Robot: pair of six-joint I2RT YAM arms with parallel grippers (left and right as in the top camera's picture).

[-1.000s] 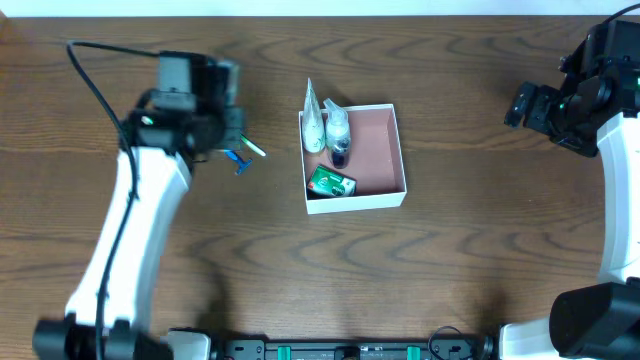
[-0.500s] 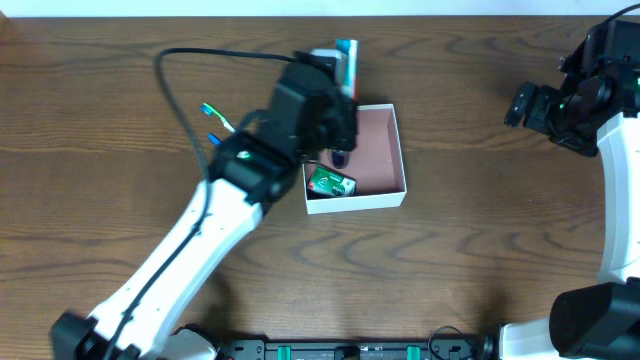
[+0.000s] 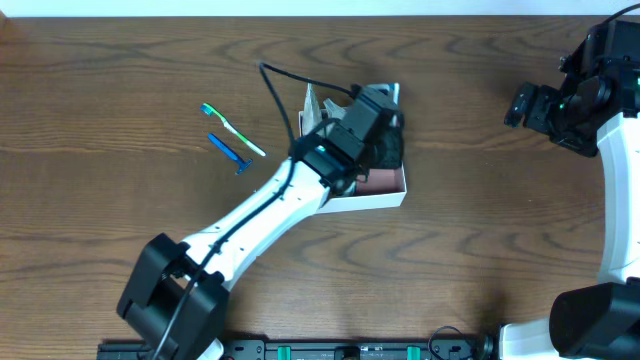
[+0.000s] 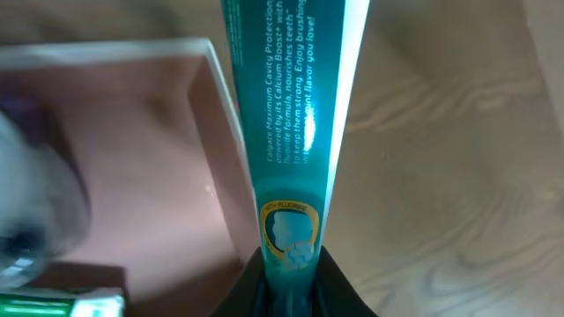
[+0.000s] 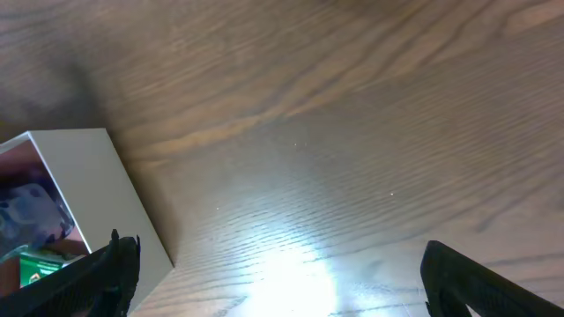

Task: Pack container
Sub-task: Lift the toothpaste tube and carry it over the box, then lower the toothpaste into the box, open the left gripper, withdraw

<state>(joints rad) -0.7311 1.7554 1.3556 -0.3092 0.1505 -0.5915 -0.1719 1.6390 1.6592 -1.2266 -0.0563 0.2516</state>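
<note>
The container (image 3: 372, 198) is a white box with a pink floor, mid-table. My left gripper (image 3: 378, 128) hangs over its right half, shut on a teal toothpaste tube (image 4: 295, 132). In the left wrist view the jaws (image 4: 291, 280) pinch the tube's lower end. The tube runs up along the container's right wall (image 4: 222, 132), above the pink floor (image 4: 141, 167). A white tube (image 3: 310, 106) stands at the container's left edge. A green packet (image 4: 48, 305) lies inside. My right gripper (image 3: 530, 105) is open and empty far right, over bare wood (image 5: 291, 282).
A green-and-white toothbrush (image 3: 232, 128) and a blue razor (image 3: 228, 150) lie on the wood left of the container. The left arm covers most of the container's inside from above. The container's corner (image 5: 84, 189) shows at the left of the right wrist view.
My left arm swung from the toothbrush and razor at the left to behind the container with the tube, and now sits over the container's right half. The right arm has not moved.
</note>
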